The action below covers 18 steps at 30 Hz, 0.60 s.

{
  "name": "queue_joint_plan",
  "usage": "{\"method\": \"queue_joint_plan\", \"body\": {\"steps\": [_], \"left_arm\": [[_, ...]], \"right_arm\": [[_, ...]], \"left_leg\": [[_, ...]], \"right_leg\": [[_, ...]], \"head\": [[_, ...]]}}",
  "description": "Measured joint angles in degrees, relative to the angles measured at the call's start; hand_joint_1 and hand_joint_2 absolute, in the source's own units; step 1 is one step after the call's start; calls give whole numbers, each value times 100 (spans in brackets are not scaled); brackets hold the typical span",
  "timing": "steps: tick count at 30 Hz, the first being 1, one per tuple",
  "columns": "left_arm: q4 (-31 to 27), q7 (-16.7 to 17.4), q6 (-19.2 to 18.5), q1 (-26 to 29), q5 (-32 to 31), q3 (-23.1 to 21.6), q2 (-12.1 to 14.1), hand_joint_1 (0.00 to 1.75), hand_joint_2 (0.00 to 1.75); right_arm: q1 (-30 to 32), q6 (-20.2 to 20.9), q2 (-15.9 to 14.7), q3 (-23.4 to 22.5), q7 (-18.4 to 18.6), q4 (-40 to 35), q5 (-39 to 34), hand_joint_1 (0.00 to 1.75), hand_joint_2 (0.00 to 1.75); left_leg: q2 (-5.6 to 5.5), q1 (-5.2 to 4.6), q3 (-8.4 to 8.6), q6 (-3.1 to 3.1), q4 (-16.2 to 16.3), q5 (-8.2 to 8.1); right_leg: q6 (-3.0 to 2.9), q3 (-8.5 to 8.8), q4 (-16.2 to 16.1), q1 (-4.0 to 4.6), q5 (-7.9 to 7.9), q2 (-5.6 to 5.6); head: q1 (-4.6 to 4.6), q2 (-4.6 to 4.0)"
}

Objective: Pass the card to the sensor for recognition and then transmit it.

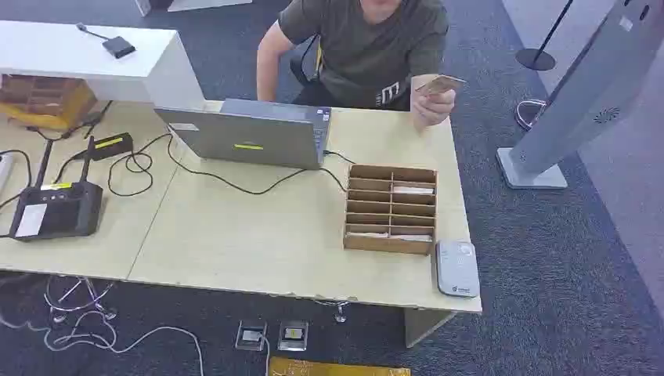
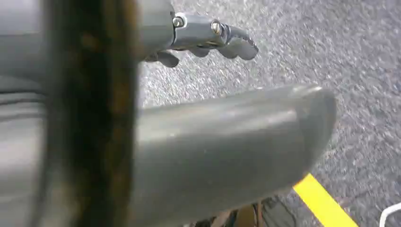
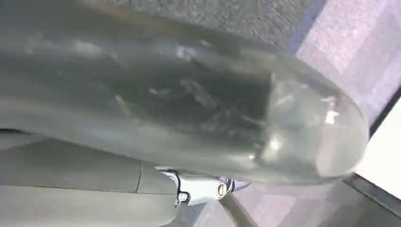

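A person seated behind the table holds a tan card [image 1: 441, 84] up in one hand [image 1: 432, 106], above the table's far right corner. The grey-white card sensor [image 1: 456, 268] lies flat at the table's near right corner, beside a wooden slotted card box [image 1: 390, 208] with a few white cards in its slots. My left hand [image 2: 222, 137] hangs over grey carpet, thumb and fingers [image 2: 239, 43] apart, nothing between them. My right hand [image 3: 189, 118] also hangs low, its thick thumb close to the lens and a fingertip [image 3: 230, 185] beyond it, with nothing held.
A grey laptop [image 1: 249, 138] stands at the table's back middle, a black cable running from it toward the box. A black terminal [image 1: 55, 208] and cables lie at the left. A grey kiosk stand [image 1: 579, 94] rises right of the table. Yellow floor tape [image 2: 324, 203] crosses the carpet.
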Motion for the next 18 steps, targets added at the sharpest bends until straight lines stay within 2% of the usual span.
{"method": "queue_joint_plan", "body": {"steps": [1,4,5,7,10,18], "left_arm": [[0,0,20,-3,5,0,-5,0,0],[-2,0,114,-17,64,0,-33,0,0],[-2,0,121,-21,79,0,-39,0,0],[-4,0,125,-29,107,0,-53,0,0],[-7,0,136,-40,118,0,-66,0,0],[-7,0,40,-47,-72,-2,-66,0,0]], "right_arm": [[71,-60,9,99,43,-76,-85,0,0],[516,-580,33,882,263,-626,-683,0,0],[629,-618,35,963,263,-684,-717,0,0],[812,-705,129,1468,191,-1124,-737,0,0],[935,-709,243,1760,132,-1491,-506,0,0],[1029,-716,389,2083,-87,-2083,-15,0,0]], "left_leg": [[0,0,-1,1,0,0],[1,0,-11,4,0,-6],[1,0,-11,4,0,-6],[1,0,-11,4,0,-6],[1,0,-8,4,0,-5],[1,0,-1,4,0,-5]], "right_leg": [[0,0,0,0,0,0],[0,0,0,0,0,1],[0,0,0,0,0,2],[0,-1,0,0,0,3],[0,-1,0,0,0,2],[0,-1,0,0,0,2]], "head": [[0,0],[0,0],[0,0],[0,0],[0,0],[0,0]]}}
